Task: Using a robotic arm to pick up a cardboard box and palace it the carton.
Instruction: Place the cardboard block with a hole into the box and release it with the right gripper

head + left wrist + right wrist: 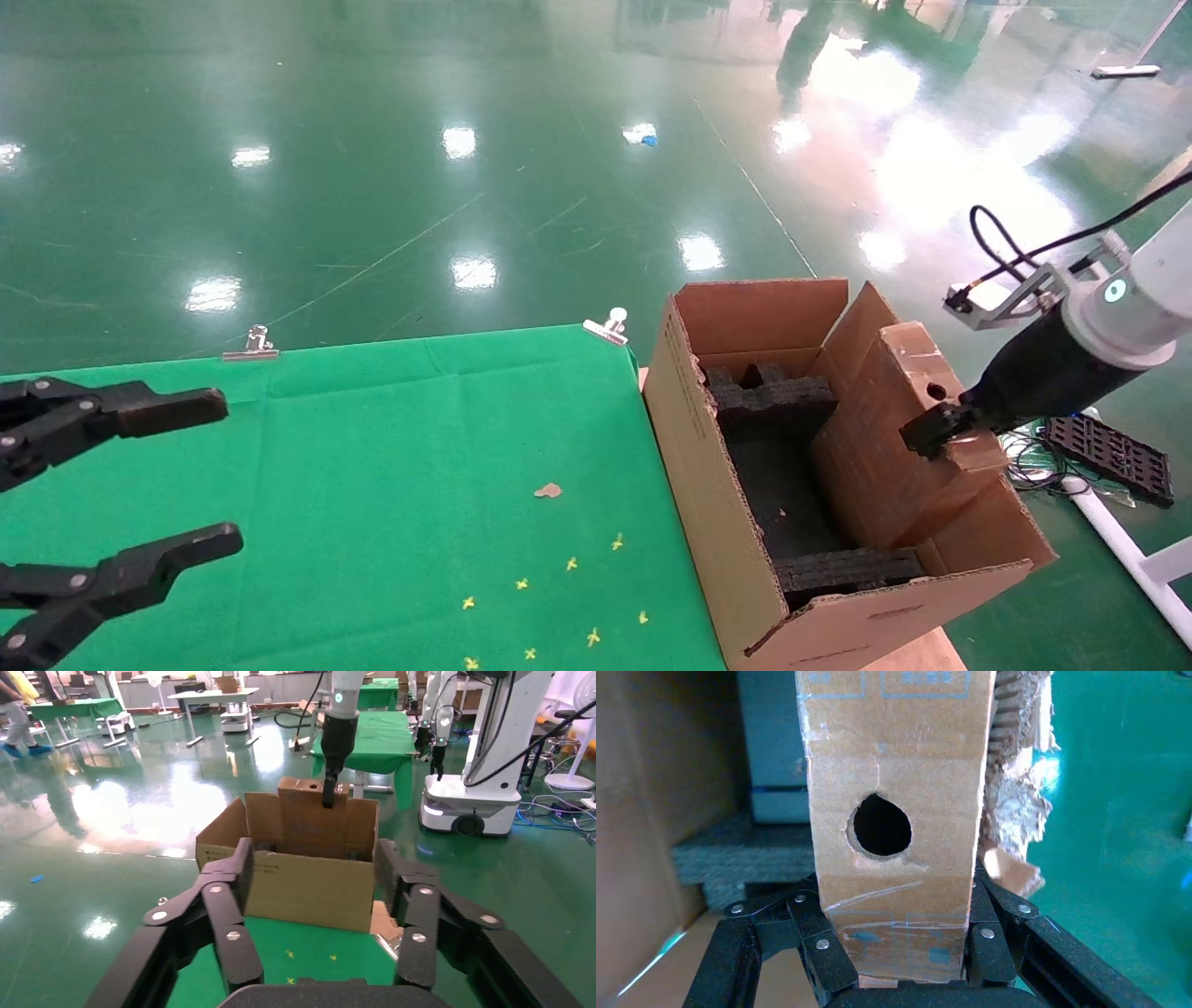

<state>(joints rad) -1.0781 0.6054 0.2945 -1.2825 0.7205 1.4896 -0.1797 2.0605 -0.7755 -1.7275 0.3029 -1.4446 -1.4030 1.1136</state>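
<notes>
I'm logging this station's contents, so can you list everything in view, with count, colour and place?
cardboard box: one, brown, slim, standing tilted inside the carton, top end gripped
carton: one, large, brown, open, right of the table
foam blocks: black, inside the carton; count unclear
table cloth: one, green, covering the table
yellow marks: several, on the cloth's near part
cardboard scrap: one, brown, mid-cloth
clips: two, silver, cloth's far edge
black tray: one, on the floor, far right
right gripper: black, shut on the box's top end
left gripper: black, open, above the cloth's left side
</notes>
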